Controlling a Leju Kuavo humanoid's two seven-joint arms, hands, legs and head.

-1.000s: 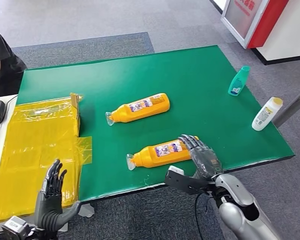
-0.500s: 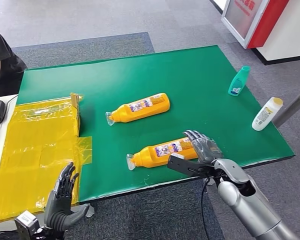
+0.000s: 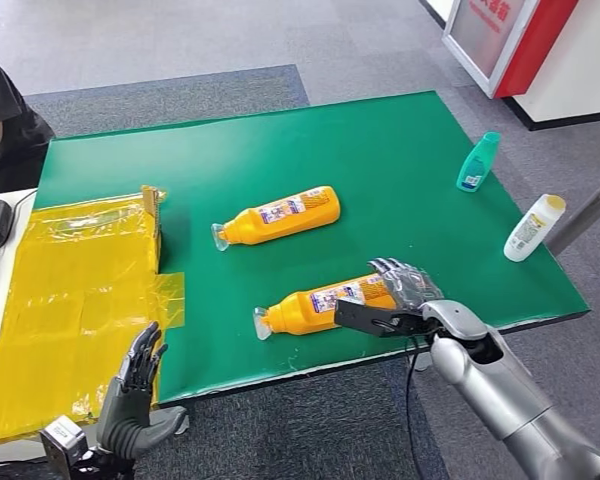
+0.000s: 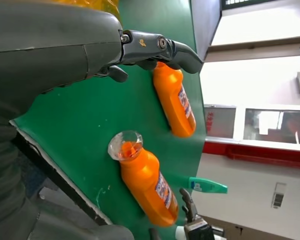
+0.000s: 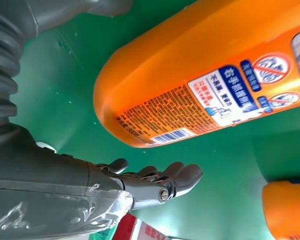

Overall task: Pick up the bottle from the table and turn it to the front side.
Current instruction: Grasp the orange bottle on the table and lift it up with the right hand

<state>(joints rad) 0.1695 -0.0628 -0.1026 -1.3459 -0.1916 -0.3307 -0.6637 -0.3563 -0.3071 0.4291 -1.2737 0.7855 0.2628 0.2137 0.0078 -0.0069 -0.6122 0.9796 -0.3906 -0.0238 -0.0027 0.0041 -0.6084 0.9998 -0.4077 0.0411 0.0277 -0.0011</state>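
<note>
Since a second ago the right hand (image 3: 403, 290) has come down close to the base of the near orange bottle (image 3: 323, 305), fingers spread, not gripping. That bottle lies flat near the green table's (image 3: 403, 160) front edge, clear cap pointing left. Left hand (image 3: 135, 390) sits open near the table's front edge, holding nothing.

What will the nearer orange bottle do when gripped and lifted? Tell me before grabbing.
The nearer orange bottle lies on its side on the green table, so a nudge may roll it. Its glossy plastic looks smooth, possibly slippery. The right robot hand is near the wide base, so the narrow capped end could dip when lifted.
</note>
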